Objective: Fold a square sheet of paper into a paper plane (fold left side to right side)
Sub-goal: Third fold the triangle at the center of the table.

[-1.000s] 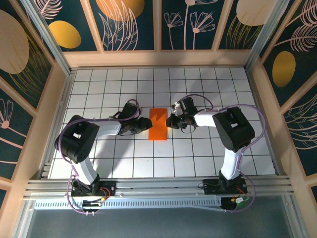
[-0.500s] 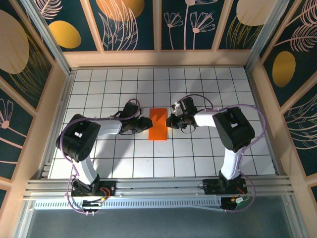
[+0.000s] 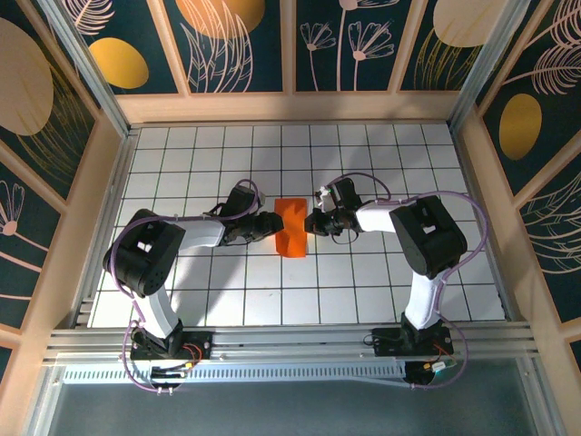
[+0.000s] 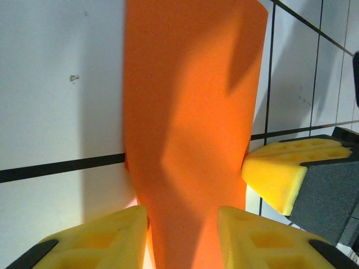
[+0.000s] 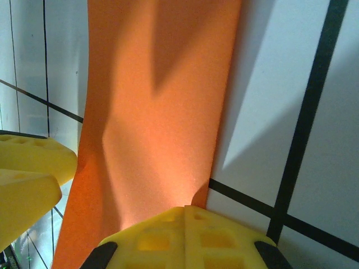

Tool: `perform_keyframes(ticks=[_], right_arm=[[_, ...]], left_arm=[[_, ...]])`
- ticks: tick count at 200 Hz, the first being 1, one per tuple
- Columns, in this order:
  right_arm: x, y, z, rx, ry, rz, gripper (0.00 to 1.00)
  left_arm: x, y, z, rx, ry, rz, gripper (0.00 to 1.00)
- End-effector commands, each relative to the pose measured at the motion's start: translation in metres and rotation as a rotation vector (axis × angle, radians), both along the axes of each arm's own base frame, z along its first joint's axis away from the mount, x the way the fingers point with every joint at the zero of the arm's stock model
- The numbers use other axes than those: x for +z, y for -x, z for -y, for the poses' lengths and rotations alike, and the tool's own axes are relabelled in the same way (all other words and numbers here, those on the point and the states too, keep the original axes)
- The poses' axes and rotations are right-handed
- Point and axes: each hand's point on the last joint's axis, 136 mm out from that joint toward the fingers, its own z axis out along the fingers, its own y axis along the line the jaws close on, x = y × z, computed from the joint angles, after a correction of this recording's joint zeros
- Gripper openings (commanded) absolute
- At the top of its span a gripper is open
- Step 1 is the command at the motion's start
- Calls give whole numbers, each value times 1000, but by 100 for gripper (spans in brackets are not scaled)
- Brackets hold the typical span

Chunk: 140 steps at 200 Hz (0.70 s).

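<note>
The square sheet of paper (image 3: 290, 218) is bright orange and folded into a narrow oblong, with no pointed plane shape. It lies mid-table, and its near half is buckled up off the tiles. My left gripper (image 3: 270, 224) is at its left edge. In the left wrist view the paper (image 4: 190, 112) runs between the yellow fingers (image 4: 101, 235), which stand apart, so the left gripper (image 4: 182, 216) is part open. My right gripper (image 3: 310, 222) is at the right edge. Its fingers are shut together, and the right gripper (image 5: 185, 212) rests its tip on the paper (image 5: 157, 101).
The white grid table (image 3: 381, 145) stretches free on all sides of the paper. Wooden walls (image 3: 290, 107) with patterned panels enclose it. Both arms reach in from the near edge and meet at the centre.
The paper lay flat before. Its near half is now bowed up and pushed right. My left gripper has crept slightly right. The right gripper has stayed put.
</note>
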Motion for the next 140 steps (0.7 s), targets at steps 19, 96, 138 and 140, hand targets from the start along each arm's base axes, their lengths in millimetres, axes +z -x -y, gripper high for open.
perform_keyframes(ticks=[19, 96, 138, 140], right_arm=[[-22, 2, 16, -23, 107, -20, 0], [-23, 1, 17, -27, 113, -19, 0], [-22, 0, 16, -26, 109, -14, 0], [-22, 0, 16, -26, 109, -15, 0]], left_arm=[[2, -3, 0, 10, -8, 14, 39], [-17, 15, -13, 42, -52, -69, 39], [-19, 21, -9, 43, 5, -90, 32], [-19, 21, -8, 43, 7, -89, 31]])
